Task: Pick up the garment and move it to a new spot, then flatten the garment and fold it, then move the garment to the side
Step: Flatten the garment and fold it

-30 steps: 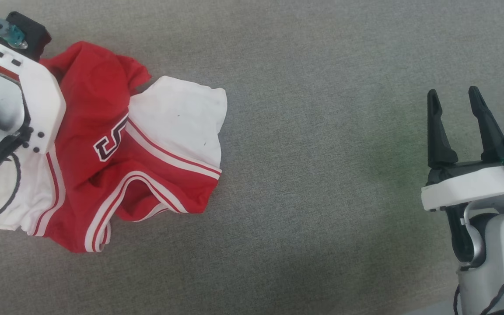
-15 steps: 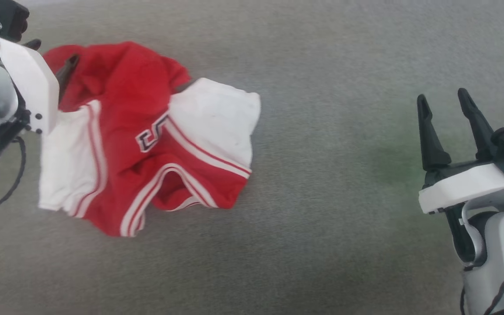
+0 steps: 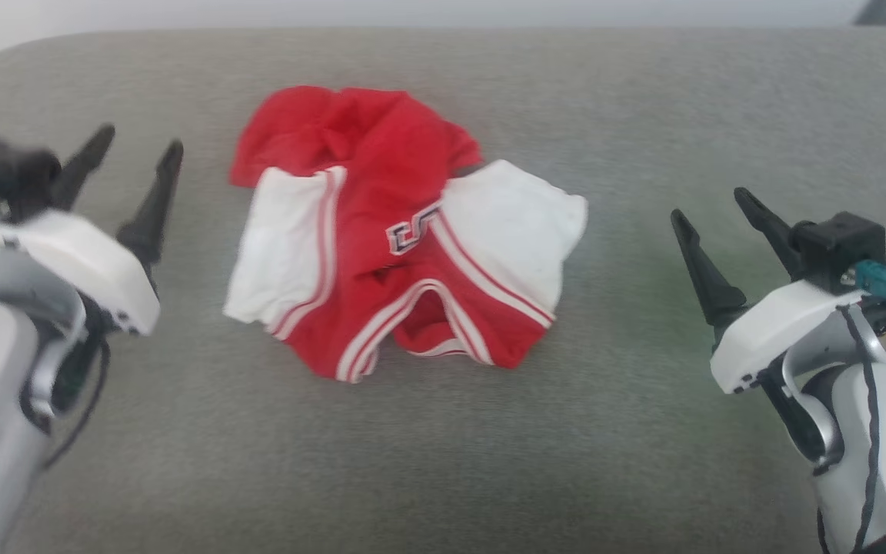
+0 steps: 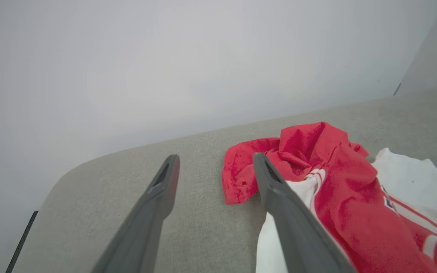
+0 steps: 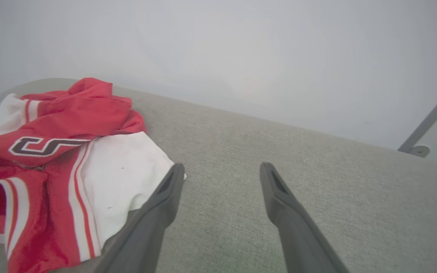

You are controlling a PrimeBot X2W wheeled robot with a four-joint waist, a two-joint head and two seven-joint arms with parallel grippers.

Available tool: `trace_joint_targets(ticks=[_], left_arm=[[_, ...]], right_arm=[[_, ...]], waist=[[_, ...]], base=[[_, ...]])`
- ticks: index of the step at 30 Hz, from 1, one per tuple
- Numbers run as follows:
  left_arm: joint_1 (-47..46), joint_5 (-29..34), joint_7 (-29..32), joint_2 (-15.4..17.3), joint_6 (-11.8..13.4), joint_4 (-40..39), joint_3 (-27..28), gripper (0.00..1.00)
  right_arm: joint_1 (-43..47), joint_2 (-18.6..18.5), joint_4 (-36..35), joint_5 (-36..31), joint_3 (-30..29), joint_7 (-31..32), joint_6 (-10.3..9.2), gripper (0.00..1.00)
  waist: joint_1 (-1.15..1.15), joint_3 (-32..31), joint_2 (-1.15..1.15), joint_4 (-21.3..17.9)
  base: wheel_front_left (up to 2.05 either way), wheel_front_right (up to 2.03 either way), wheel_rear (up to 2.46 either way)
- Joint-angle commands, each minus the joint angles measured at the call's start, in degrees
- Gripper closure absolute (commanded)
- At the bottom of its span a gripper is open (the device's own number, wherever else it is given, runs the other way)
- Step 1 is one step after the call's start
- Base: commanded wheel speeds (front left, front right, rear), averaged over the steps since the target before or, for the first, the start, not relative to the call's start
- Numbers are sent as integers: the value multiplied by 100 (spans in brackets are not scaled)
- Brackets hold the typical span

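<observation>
1. A crumpled red jersey shirt [image 3: 404,231] lies in a heap on the grey fabric-covered surface [image 3: 643,446], toward its far edge and roughly midway between the robot's two arms.
2. Its white sleeves [image 3: 516,223] spread to either side, edged with red-and-white striped trim. Part of a dark print [image 3: 412,229] shows on the bunched red front.
3. The left end effector [image 3: 141,138] hovers just left of the shirt, fingers spread apart and empty. In the left wrist view one finger overlaps the shirt's edge, but it does not touch it.
4. The right end effector [image 3: 708,204] hangs apart from the shirt on the right, likewise released and grasping nothing.
5. A pale wall [image 4: 165,57] rises behind the surface.
</observation>
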Motion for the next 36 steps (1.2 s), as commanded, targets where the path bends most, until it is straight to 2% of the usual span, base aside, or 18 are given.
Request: trace_joint_targets(ticks=[1, 9, 16, 22, 30, 31, 36], left_arm=[[252, -13, -177, -46, 67, -80, 31, 0], [981, -88, -1059, -370, 308, -370, 159, 0], [1324, 8, -1446, -666, 433, -478, 277, 0], [1528, 203, -1538, -999, 373, -582, 497, 0], [1739, 626, -1535, -1531, 83, -673, 1099, 0], [1761, 668, -1536, -1588, 38, -658, 1172, 0], [1892, 834, -1535, -1719, -121, -586, 1453, 0]], right_arm=[[-94, -47, 62, 118, 59, 120, -9, 0], [-537, -428, 515, 634, 569, 1109, -8, 0], [-1098, -733, 1144, 874, 996, 2120, -9, 0], [-1637, -873, 1805, 976, 1299, 2790, -8, 0], [-2011, -837, 3205, 1155, 1824, 3755, -11, 0], [-2029, -821, 3256, 1216, 1946, 3835, -10, 100], [-2163, -921, 3345, 1442, 2106, 3865, -9, 100]], waist=[[0, -157, 0, 352], [0, -142, 0, 1022], [0, -53, 0, 1438], [0, 61, 0, 1689], [0, 139, 0, 1853], [0, 138, 0, 1856], [0, 98, 0, 1789]], base=[[0, 0, 0], [0, 0, 0], [0, 0, 0], [0, 0, 0], [0, 0, 0], [0, 0, 0], [0, 0, 0]])
